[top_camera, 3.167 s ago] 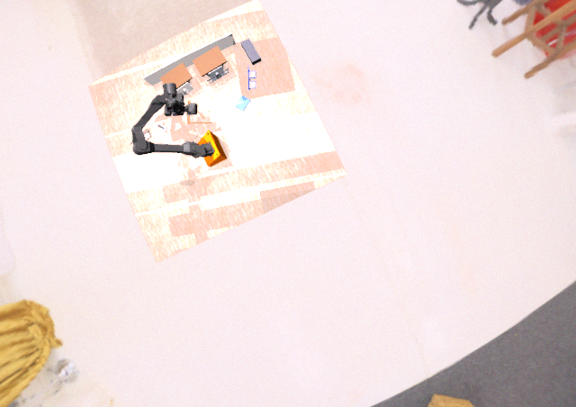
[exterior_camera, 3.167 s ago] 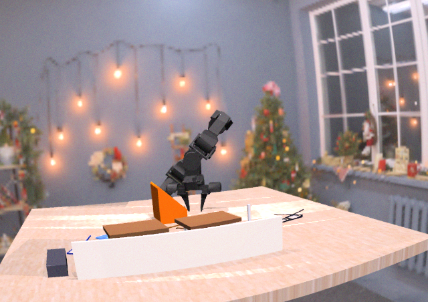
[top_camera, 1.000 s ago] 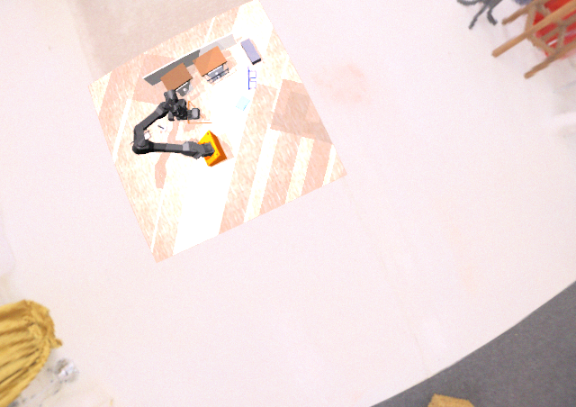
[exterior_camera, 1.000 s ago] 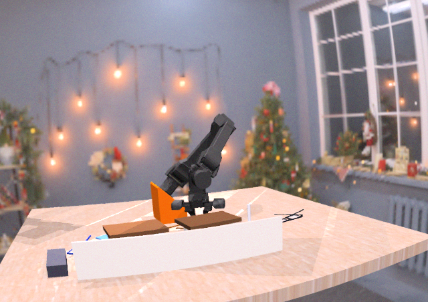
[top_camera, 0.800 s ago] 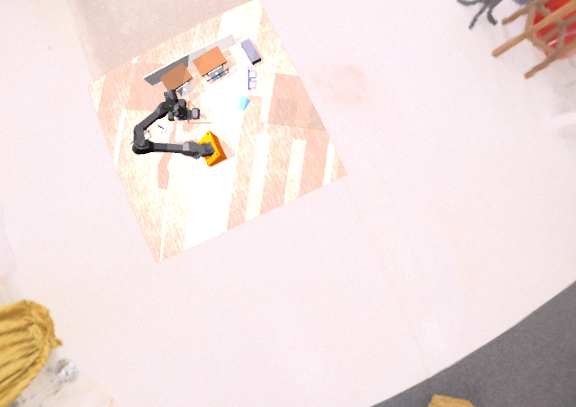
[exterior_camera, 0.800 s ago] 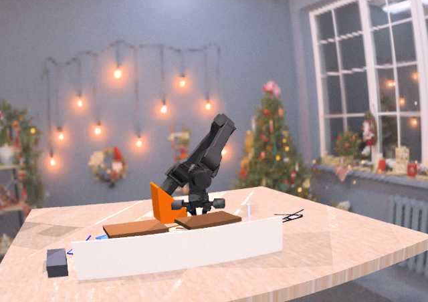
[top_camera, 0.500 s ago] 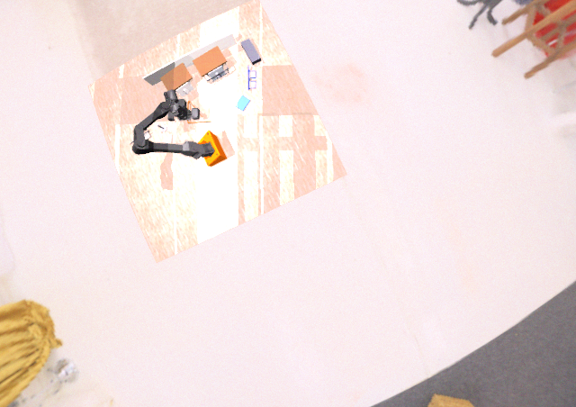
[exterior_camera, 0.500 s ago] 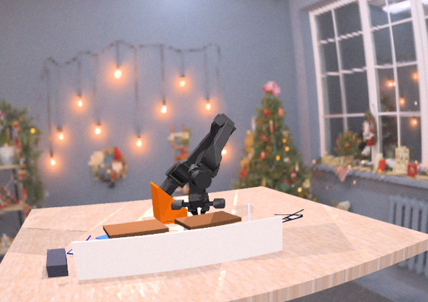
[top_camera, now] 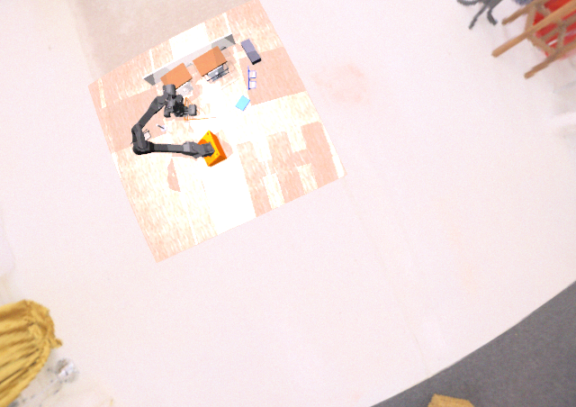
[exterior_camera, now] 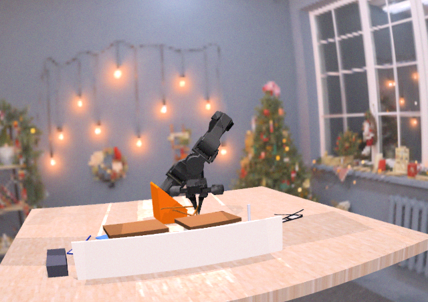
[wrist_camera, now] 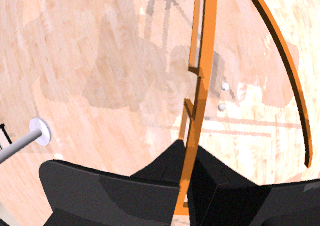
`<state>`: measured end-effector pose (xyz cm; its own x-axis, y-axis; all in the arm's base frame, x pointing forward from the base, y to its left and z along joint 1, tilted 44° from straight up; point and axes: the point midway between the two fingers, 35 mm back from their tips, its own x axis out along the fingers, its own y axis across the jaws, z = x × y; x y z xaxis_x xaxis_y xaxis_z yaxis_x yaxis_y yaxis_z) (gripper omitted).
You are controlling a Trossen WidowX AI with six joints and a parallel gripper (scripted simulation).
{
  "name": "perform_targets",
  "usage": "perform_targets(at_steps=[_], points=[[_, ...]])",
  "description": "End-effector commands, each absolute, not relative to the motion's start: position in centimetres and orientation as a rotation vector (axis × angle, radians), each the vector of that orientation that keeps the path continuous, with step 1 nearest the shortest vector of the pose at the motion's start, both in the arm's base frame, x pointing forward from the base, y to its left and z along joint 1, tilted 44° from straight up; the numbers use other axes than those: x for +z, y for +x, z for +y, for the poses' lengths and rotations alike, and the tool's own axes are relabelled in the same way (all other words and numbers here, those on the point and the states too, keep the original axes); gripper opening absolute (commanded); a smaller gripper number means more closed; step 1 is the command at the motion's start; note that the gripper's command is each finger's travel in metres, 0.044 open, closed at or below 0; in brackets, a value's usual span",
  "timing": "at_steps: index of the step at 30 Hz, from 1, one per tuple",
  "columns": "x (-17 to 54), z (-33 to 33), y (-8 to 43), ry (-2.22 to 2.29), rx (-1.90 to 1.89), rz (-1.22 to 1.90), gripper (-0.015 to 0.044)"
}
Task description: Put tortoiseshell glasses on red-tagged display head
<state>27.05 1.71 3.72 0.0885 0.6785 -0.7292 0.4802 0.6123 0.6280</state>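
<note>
The tortoiseshell glasses, orange-brown with clear lenses (wrist_camera: 204,81) (top_camera: 200,118), are held above the table. My gripper (wrist_camera: 183,146) (exterior_camera: 198,212) is shut on one end of their front frame. Their temples are open; one curves down the right of the wrist view. Two display stands show brown tops, one (top_camera: 176,76) (exterior_camera: 207,218) near my gripper and the other (top_camera: 210,60) (exterior_camera: 134,228) beside it. A pale head partly shows below the near top; a grey head (top_camera: 217,73) with thin dark lines around it shows below the other. No red tag can be made out.
A white panel (exterior_camera: 179,252) stands behind the stands. A thin post (exterior_camera: 249,212) (wrist_camera: 20,146) and black glasses (exterior_camera: 292,217) are on one side. Blue glasses (top_camera: 249,80), a blue card (top_camera: 242,103) and a dark case (top_camera: 251,51) (exterior_camera: 57,262) are on the other. An orange wedge (exterior_camera: 164,207) is by the arm's base.
</note>
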Motion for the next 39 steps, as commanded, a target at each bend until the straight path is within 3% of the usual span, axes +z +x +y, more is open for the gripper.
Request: perform_targets(at_steps=[1, 12, 39], points=[[5.3, 0.1, 27.0, 0.994, 0.191, 1.546, 0.0000], [7.4, -1.8, 26.7, 1.021, 0.174, 1.554, 0.0000], [12.9, 2.5, 32.3, 1.492, -0.365, 1.633, 0.0000]])
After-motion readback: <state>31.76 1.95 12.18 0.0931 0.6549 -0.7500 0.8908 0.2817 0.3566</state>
